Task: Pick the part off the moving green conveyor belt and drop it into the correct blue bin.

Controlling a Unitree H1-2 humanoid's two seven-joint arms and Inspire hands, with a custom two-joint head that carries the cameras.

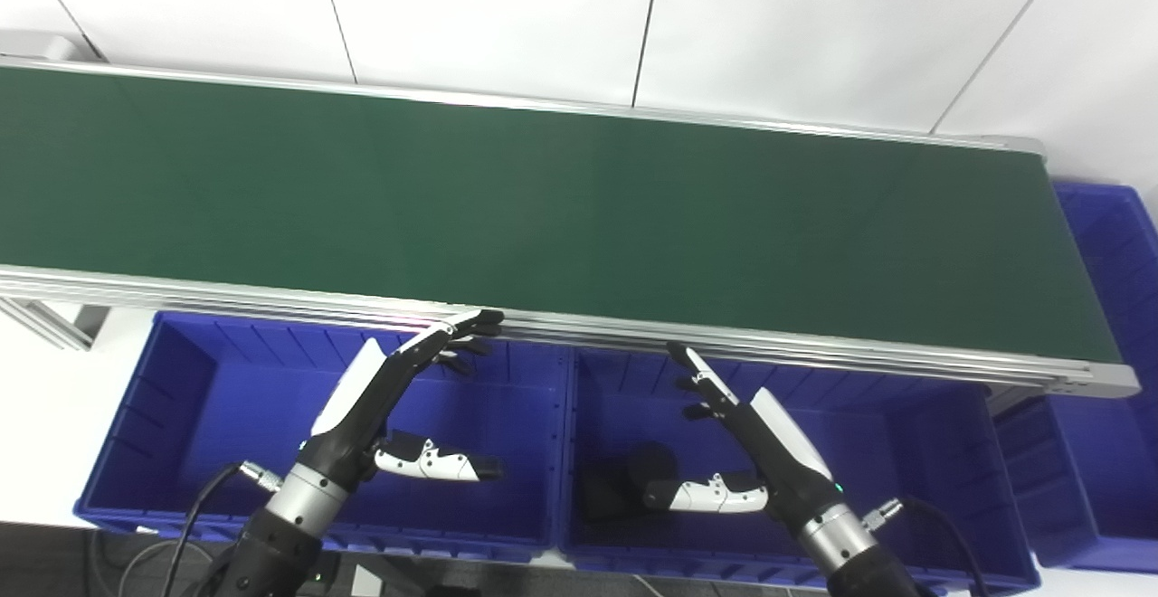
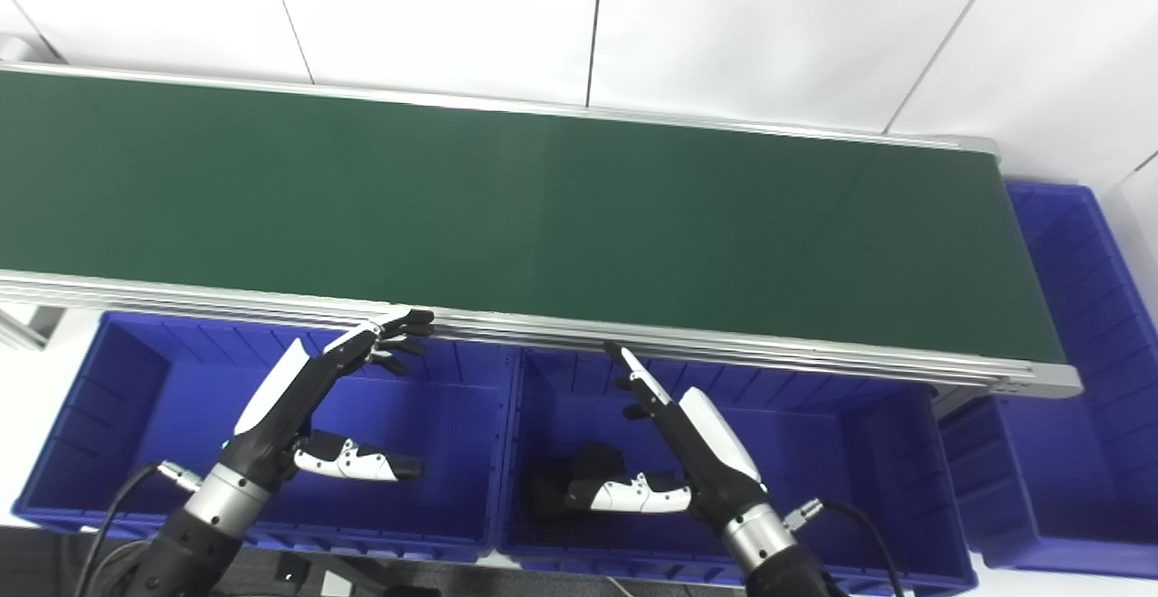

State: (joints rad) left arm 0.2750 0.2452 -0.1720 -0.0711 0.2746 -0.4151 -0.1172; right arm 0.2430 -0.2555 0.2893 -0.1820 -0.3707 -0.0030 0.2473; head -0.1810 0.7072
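Observation:
The green conveyor belt runs across the view and carries no part that I can see. Below its near rail stand two blue bins side by side. My left hand hovers open over the left bin, fingers stretched up to the rail, thumb pointing right. My right hand is open over the middle bin, fingers spread toward the rail, thumb pointing left. A dark part lies on the floor of the middle bin, just left of my right thumb and partly hidden by it.
A third blue bin stands at the belt's right end and wraps round the corner. The conveyor's aluminium rail overhangs the bins' far edges. Black cables trail from both wrists. White wall panels rise behind the belt.

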